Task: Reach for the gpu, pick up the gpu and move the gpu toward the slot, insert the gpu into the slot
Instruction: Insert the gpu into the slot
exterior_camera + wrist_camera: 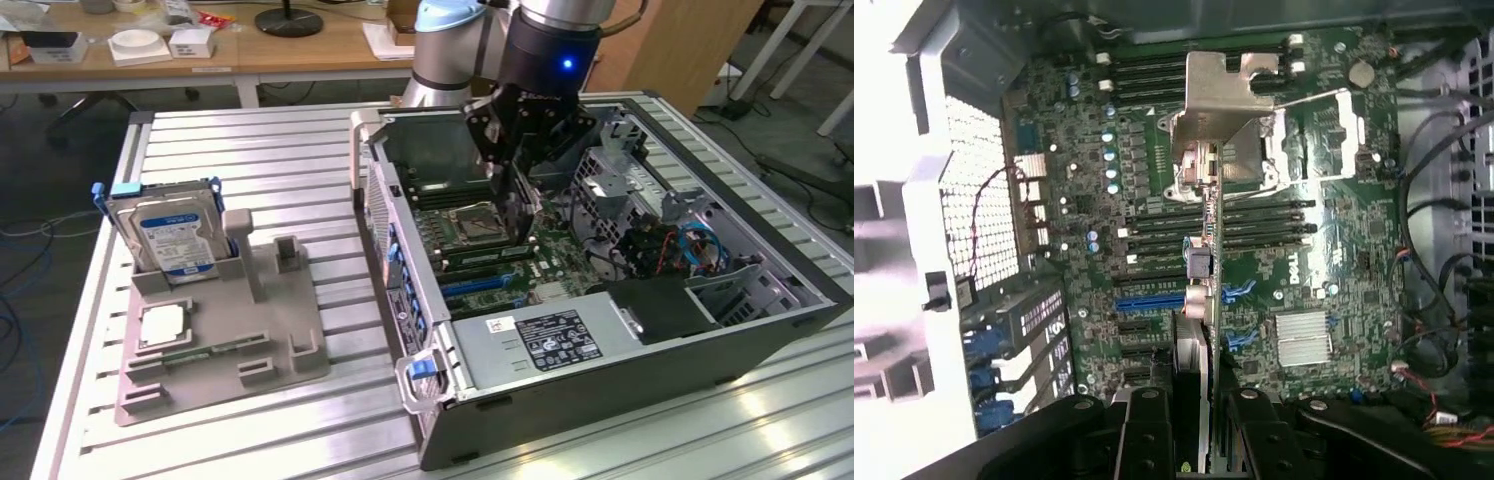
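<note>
I have the pincer (pixel 1199 410) clamped on the gpu (pixel 1196 340), card held edge-down inside the case (pixel 627 385). It hangs just above the motherboard (pixel 1334 260) and its edge runs across the blue slot (pixel 1149 300). Not seated yet, I reckon.

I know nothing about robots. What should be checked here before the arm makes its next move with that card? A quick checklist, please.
1. Gpu gripped: ok, the jaws are shut on it.
2. Gpu in a slot: not ok, it is held over the motherboard.
3. Blue slot unblocked: cannot tell, the gpu hides part of it.
4. Case open: ok.
5. Cables apart from the gpu: ok, they lie toward the exterior view's right.
</note>
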`<state>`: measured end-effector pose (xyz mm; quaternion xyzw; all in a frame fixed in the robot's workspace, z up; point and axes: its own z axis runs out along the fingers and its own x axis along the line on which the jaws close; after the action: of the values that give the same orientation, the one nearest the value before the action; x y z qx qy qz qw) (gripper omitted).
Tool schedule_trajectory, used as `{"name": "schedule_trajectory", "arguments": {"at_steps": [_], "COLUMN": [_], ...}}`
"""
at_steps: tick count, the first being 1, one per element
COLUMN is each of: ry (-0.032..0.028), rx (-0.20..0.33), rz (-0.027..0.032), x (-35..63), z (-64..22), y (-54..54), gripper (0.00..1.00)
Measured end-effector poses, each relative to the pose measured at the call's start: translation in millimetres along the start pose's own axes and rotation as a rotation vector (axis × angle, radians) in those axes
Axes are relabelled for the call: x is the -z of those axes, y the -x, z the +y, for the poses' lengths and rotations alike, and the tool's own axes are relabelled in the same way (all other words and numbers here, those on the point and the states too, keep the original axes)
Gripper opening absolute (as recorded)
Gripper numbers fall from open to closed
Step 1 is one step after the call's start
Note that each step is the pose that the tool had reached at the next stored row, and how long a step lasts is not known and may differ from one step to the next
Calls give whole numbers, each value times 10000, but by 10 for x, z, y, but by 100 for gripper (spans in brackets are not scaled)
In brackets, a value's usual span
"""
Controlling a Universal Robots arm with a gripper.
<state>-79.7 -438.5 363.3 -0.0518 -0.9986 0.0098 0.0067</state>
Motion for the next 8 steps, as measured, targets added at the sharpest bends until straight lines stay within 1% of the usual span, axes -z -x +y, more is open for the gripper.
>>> {"name": "schedule_trajectory", "arguments": {"at_steps": [8], "ry": [-21], "rx": [1404], "rz": [-28], "x": [2], "z": [-1], "y": [0], "gripper": [26]}}
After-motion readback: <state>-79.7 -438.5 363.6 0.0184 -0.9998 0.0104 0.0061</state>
